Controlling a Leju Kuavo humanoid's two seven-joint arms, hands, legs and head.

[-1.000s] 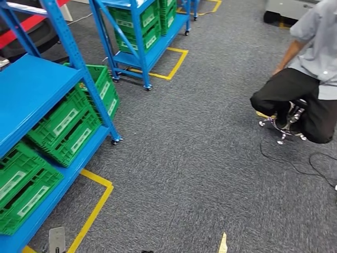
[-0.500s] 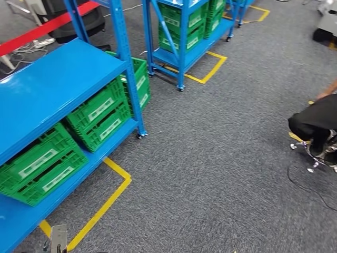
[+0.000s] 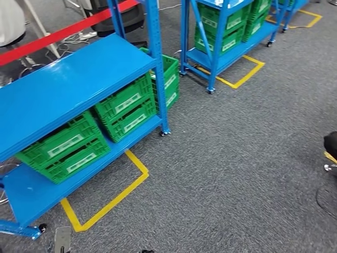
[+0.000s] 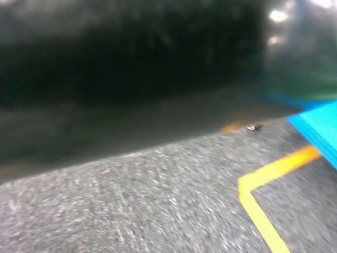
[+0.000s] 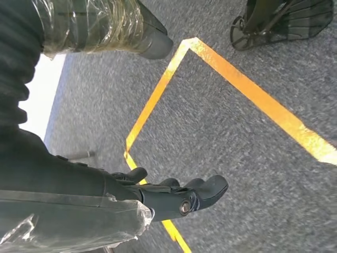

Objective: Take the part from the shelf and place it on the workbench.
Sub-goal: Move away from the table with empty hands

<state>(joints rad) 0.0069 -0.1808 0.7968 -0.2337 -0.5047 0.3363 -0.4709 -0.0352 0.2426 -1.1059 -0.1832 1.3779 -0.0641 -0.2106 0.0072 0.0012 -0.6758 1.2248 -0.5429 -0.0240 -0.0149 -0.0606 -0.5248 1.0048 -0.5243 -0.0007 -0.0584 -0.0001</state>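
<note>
The part to be fetched cannot be picked out; what shows is the blue shelf (image 3: pixel 75 79) on the left of the head view, its broad middle deck bare and blue. Under that deck, on the lowest deck, sit two stacks of two green crates (image 3: pixel 63 147) side by side, each tilted with its labelled side toward the aisle. A third stack of green crates (image 3: pixel 170 79) stands at the shelf's far right corner, behind the upright post. The shelf rests on small castors, with a yellow floor marking (image 3: pixel 107 203) jutting out in front of it, taped on the grey carpet (image 3: pixel 222 174).

Farther off, a second blue shelf (image 3: pixel 222 47) holds more green crates and has its own yellow outline jutting out in front of it. A red barrier strip (image 3: pixel 59 34) runs behind the near shelf at far left. At the right edge, a dark shape and a cable lie on the carpet.

In the right wrist view the right robot hand (image 5: pixel 175 195) hangs over the carpet with its dark fingers (image 5: pixel 210 185) stretched out, slightly apart, holding nothing. The left wrist view is blurred, showing carpet, yellow tape and a blue shelf corner; the left robot hand's state cannot be told.
</note>
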